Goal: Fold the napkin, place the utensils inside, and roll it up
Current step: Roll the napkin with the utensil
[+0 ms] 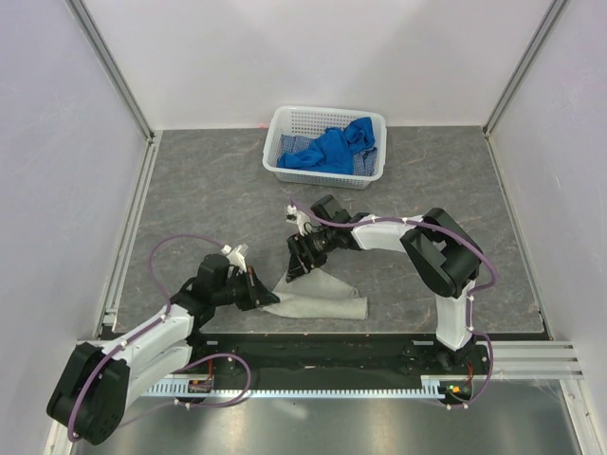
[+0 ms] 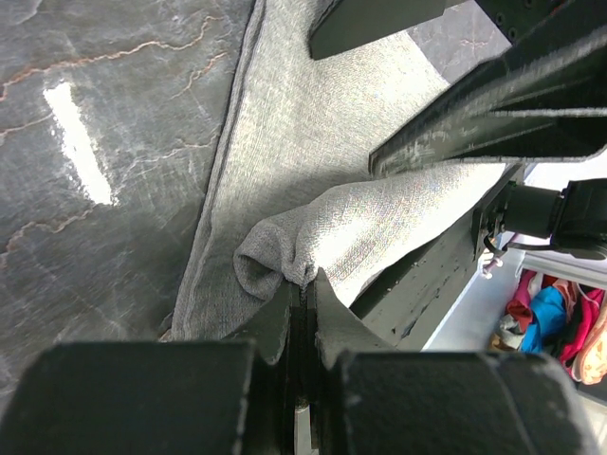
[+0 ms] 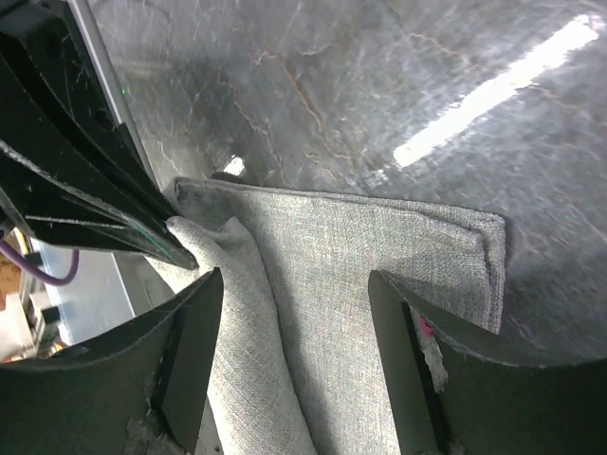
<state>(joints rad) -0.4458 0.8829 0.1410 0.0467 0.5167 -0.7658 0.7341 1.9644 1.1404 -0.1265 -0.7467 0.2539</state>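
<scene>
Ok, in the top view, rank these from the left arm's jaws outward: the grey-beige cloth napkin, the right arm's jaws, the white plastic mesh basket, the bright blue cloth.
1. grey-beige cloth napkin: pinched in those shut jaws.
2. right arm's jaws: open, just beyond, over the napkin.
3. white plastic mesh basket: far centre.
4. bright blue cloth: inside the basket, past its near wall.
</scene>
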